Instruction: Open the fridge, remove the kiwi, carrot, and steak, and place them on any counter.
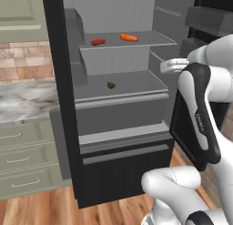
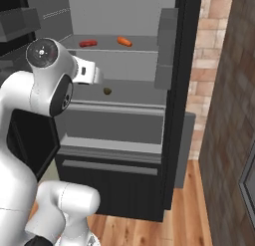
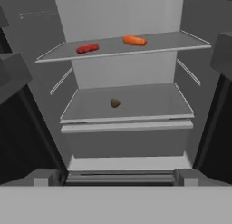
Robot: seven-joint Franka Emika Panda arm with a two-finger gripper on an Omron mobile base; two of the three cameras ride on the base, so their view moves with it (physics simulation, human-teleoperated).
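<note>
Three foods lie inside the open fridge [image 1: 118, 142], its light grey shelves smooth and flat: the lumpy red steak [image 1: 98, 41] at the upper shelf's left, the tapered orange carrot [image 1: 129, 37] toward its right, and the small olive-brown kiwi [image 1: 111, 85] alone on the shelf below, around the middle of its depth. The left base view adds the marbled counter [image 1: 22, 101] beside the fridge, over sage-green drawers [image 1: 22, 160]. The gripper, jaws spread wide and empty, faces the shelves
</note>
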